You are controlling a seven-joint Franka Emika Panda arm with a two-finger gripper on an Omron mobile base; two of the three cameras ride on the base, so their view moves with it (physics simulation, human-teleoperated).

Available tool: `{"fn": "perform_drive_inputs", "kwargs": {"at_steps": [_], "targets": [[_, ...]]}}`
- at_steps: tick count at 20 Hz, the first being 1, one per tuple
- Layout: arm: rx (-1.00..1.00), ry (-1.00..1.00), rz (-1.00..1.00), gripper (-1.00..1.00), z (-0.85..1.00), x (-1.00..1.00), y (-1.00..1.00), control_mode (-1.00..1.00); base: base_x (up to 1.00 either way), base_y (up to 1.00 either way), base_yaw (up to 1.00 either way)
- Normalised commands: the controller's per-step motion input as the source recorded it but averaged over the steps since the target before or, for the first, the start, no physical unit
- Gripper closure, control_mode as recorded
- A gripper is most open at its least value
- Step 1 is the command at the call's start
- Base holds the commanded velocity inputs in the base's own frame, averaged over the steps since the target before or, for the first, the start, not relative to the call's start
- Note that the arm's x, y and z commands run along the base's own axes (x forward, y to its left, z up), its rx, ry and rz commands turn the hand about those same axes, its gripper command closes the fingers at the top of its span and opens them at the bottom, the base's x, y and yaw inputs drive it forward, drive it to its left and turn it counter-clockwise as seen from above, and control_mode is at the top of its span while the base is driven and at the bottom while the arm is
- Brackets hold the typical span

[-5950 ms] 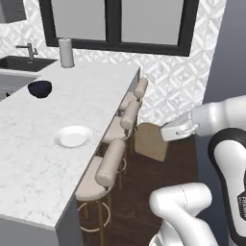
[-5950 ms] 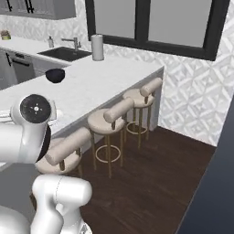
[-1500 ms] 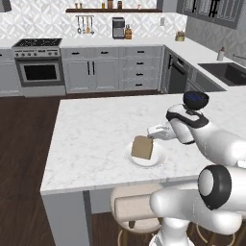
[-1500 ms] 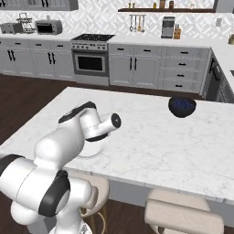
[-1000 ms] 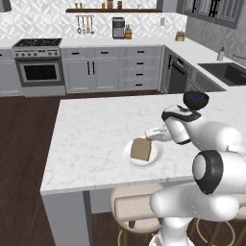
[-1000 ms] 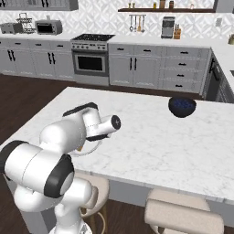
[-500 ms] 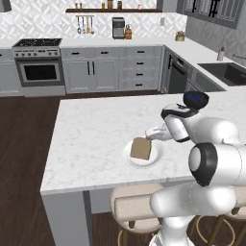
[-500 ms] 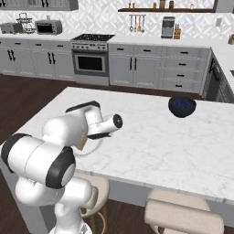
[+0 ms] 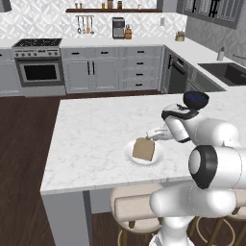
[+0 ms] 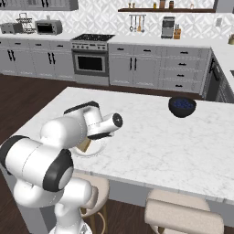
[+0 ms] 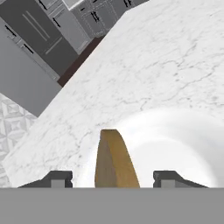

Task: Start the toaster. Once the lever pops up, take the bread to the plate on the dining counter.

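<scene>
The dining counter point(image 9: 91, 144), a white marble island, carries everything; bar stools point(image 9: 137, 209) tuck under its near edge. The white arm point(image 9: 211, 137) reaches over the surface toward the small round white plate point(image 9: 129, 153). A dark blue bowl point(image 10: 182, 106) sits well apart, farther along the surface. The bread point(image 9: 143, 149), a tan slice, is on the plate, leaning up toward the gripper point(image 9: 150, 136). In the hand view the slice stands edge-on between the fingers point(image 11: 59, 178), which are spread wide with clear gaps on both sides, gripping nothing.
</scene>
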Motion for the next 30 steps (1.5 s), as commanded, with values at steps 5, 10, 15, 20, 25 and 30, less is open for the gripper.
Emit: {"fn": "perform_drive_inputs", "kwargs": {"at_steps": [5, 10, 15, 20, 25, 30], "targets": [[-0.09, -0.02, 0.00, -1.00, 0.00, -0.09, -0.32, -1.00, 0.00, 0.00, 0.00], [-0.08, -0.01, 0.00, -1.00, 0.09, -0.08, -0.51, -1.00, 0.00, 0.00, 0.00], [-0.16, 0.00, 0.00, -1.00, 0.30, -0.07, 0.00, -1.00, 0.00, 0.00, 0.00], [-0.07, 0.00, -0.05, -1.00, 0.86, -0.79, 0.14, -1.00, 0.00, 0.00, 0.00], [-0.02, 0.07, -0.33, -1.00, 0.48, -1.00, 0.00, -1.00, 0.00, 0.00, 0.00], [-0.11, -0.04, -0.26, -1.00, 0.08, -1.00, 0.02, -1.00, 0.00, 0.00, 0.00]]}}
